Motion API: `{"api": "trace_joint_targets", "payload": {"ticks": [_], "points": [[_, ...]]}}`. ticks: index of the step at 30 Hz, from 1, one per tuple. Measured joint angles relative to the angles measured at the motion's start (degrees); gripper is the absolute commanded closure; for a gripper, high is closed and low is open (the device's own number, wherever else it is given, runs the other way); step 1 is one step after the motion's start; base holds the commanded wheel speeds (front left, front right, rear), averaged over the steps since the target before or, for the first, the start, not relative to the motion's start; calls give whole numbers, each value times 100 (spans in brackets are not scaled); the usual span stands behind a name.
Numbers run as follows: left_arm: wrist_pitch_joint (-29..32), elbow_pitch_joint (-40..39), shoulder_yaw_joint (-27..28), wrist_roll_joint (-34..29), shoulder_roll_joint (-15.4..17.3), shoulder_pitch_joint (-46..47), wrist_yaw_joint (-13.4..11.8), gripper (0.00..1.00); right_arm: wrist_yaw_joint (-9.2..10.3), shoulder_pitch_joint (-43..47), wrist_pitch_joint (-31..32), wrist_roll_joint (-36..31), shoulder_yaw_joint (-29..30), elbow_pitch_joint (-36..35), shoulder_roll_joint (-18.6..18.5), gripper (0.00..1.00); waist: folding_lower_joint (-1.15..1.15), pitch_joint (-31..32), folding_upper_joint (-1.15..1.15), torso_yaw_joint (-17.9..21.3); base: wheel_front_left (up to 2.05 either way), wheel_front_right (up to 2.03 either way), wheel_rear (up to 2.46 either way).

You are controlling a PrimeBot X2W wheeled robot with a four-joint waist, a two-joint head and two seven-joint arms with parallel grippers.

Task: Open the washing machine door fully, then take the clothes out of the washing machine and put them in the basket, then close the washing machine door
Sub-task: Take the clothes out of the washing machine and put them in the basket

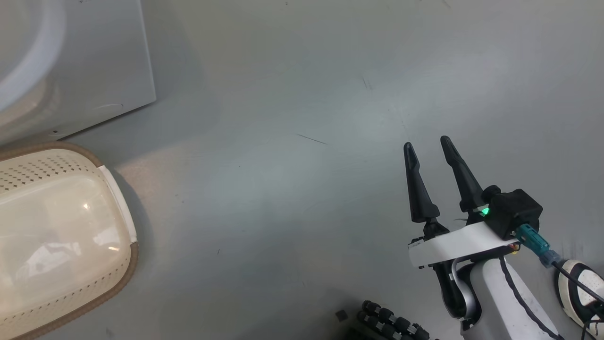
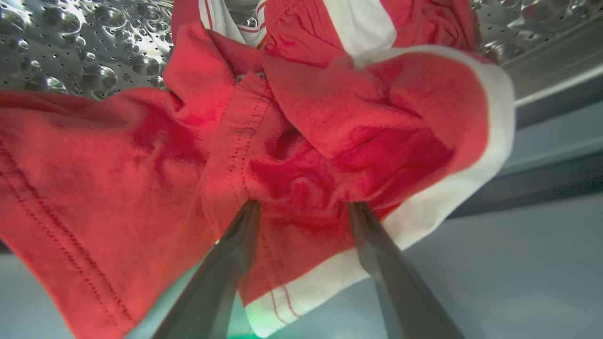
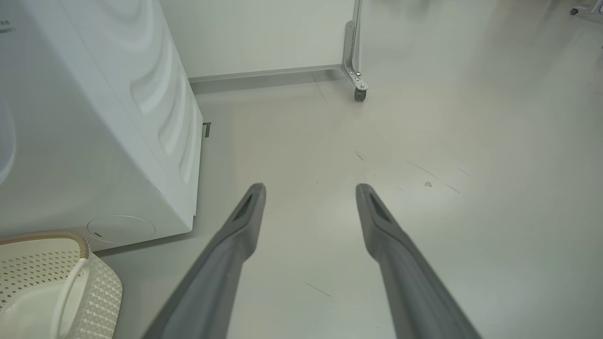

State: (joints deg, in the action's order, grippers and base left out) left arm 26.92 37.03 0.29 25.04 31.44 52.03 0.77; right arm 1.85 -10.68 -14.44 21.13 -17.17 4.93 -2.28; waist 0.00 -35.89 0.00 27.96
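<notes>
step: lift clothes out | left tool — spread wide, gripping nothing yet, tips sunk in the red fabric inside the drum | key relation: bunched white-edged fold lies dead ahead, between its fingers | right tool — released, over bare floor, well apart | basket beside washing machine

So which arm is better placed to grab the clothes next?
Left. The left gripper, open, has its fingers against the clothes inside the drum; the right gripper hangs open over the floor.
</notes>
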Motion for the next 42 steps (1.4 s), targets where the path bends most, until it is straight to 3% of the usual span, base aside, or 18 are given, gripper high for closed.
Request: {"api": "trace_joint_targets", "payload": {"ticks": [8,10,11,23,42], "points": [[120,157,-141,-43,-15,138,10,0,8,0,0,107,-22,-77,0,0,0,-5,0,5,0,0,0],[133,203,-151,-43,-30,176,11,73,9,-1,0,107,-24,-80,0,0,0,-7,0,0,0,0,0],[133,225,-157,-43,-35,190,12,100,20,-1,0,107,-26,-85,0,0,0,-8,0,-3,0,0,0],[-91,499,-198,-42,-247,315,134,100,80,-9,0,153,59,-115,-1,0,0,67,0,-103,0,0,0],[-1610,517,-339,-33,-868,246,417,100,74,-68,0,-75,343,-33,-3,0,0,523,0,-648,0,0,0]]}}
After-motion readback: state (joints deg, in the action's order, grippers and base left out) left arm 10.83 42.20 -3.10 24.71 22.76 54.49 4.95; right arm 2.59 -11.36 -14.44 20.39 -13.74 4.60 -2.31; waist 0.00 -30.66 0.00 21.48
